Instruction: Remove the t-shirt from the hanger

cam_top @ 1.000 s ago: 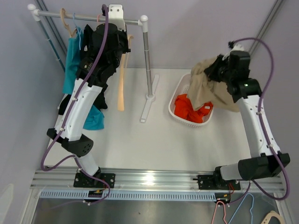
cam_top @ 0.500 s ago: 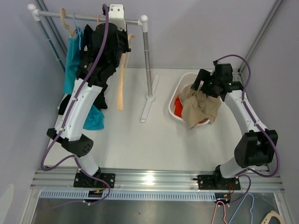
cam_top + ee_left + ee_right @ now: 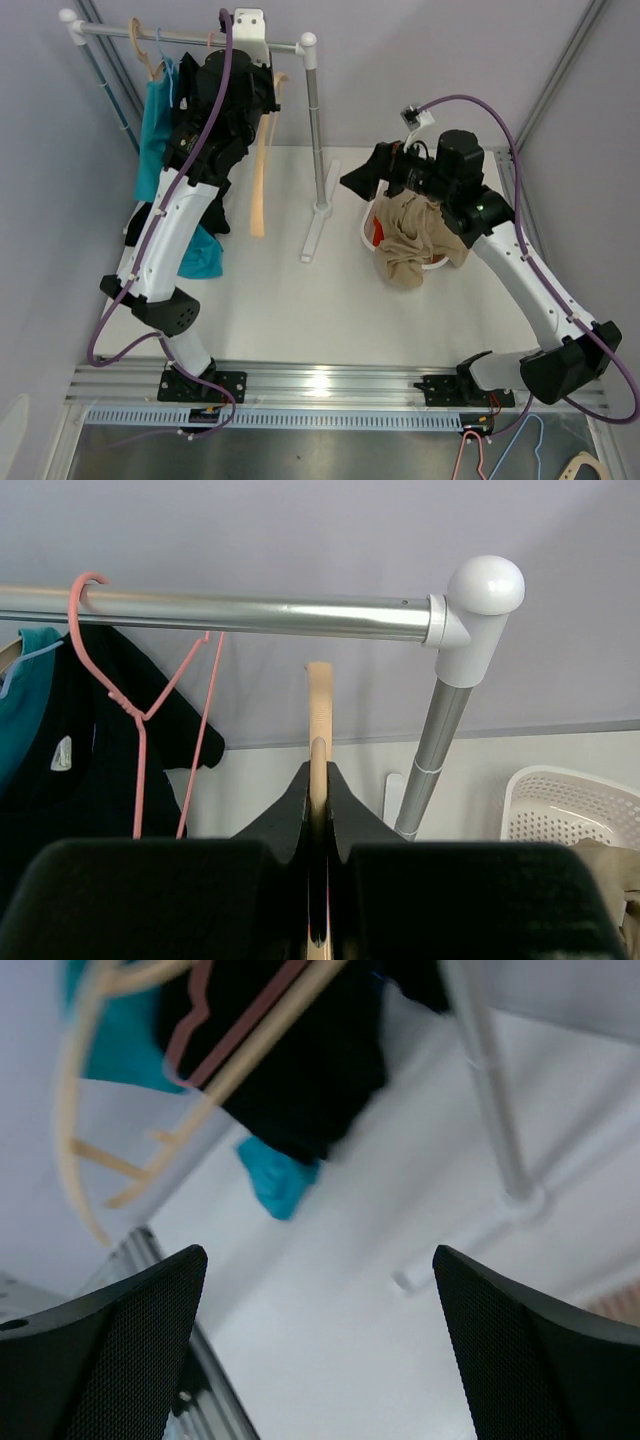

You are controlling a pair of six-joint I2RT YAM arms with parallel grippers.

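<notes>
A bare wooden hanger [image 3: 259, 200] hangs down from near the rail [image 3: 190, 38], and my left gripper [image 3: 318, 770] is shut on it just under its top [image 3: 318, 695]. The tan t-shirt [image 3: 410, 238] lies crumpled over the white basket [image 3: 366, 228], free of any gripper. My right gripper [image 3: 358, 182] hovers above the basket's left edge, pointing toward the rack, jaws wide open with nothing between them [image 3: 318, 1252]. A teal t-shirt [image 3: 153, 130] and a black garment [image 3: 60, 780] hang at the rail's left end; the black one is on a light blue hanger [image 3: 140, 720].
The rack's upright post [image 3: 318, 130] and its foot [image 3: 314, 225] stand between the two arms. A red garment [image 3: 377, 229] shows in the basket under the tan shirt. A teal cloth [image 3: 203, 255] hangs low by the left arm. Spare hangers [image 3: 500, 455] lie below the table's front rail.
My right gripper opened and let the tan t-shirt fall onto the basket. It then swung left and forward toward the rack. The left arm has not moved.
</notes>
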